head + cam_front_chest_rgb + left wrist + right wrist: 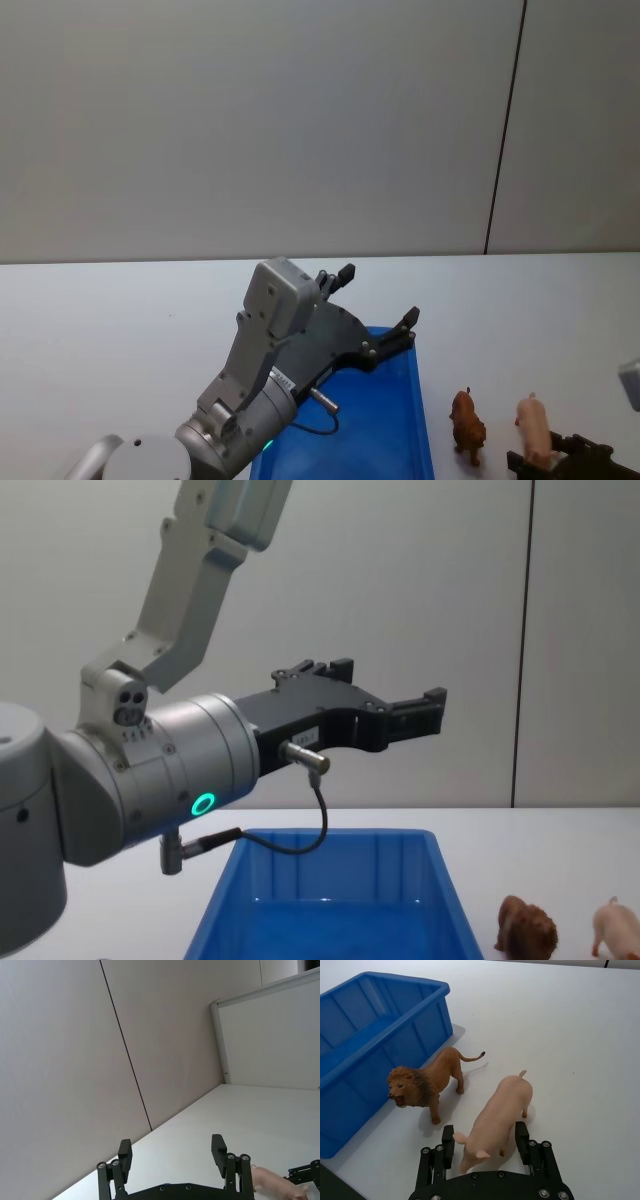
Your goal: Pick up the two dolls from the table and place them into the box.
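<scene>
1. The right tool (485, 1132) stands wide, its fingers (448, 1136) either side of the pink pig doll (500, 1110) on the tabletop (570, 1035).
2. The brown lion doll (427, 1080) stands just beside that tool, between the pig and the box (370, 1045).
3. The left tool (388, 685) hangs wide above the box.

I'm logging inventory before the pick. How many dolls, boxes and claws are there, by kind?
Dolls: 2, the brown lion and the pink pig
Boxes: 1, the blue box
Claws: 2, the left claw raised over the box and the right claw straddling the pink pig, both open
Total: 5
</scene>
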Motion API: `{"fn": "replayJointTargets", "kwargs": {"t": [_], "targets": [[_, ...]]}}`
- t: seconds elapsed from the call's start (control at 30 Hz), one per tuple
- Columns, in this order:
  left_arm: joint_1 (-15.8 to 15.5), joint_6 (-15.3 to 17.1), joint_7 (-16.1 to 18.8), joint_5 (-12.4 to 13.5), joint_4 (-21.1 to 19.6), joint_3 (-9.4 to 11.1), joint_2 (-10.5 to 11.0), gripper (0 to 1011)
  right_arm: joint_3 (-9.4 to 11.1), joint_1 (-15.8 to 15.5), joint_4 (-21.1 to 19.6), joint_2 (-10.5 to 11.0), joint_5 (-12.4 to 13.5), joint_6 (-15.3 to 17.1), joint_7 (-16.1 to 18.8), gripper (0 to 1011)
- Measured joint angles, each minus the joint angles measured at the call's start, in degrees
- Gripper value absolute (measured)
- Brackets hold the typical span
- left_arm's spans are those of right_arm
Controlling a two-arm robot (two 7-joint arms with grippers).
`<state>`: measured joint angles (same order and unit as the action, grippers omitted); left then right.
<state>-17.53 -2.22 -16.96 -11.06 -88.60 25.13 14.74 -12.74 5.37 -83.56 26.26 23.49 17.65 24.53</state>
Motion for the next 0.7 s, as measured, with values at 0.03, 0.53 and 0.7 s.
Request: {"fn": "replayJointTargets", "kwargs": {"t": [0.03,0.53,0.7], "targets": [[0.0,0.0,0.0,0.0,0.0,0.0,0.0,1001,-0.1,0.3,0.3,-0.2,-0.2,0.0,-0.2,729],[0.0,0.0,0.0,0.0,0.0,0.0,0.0,1001,-0.8,1.3,0.4,-1.1,-2.2,-0.8,-2.1,360],[0.0,0.0,0.0,0.0,0.0,0.0,0.0,1001,-0.8,1.3,-1.1,-0.9,-3.0,-1.8,-2.2,361]]}}
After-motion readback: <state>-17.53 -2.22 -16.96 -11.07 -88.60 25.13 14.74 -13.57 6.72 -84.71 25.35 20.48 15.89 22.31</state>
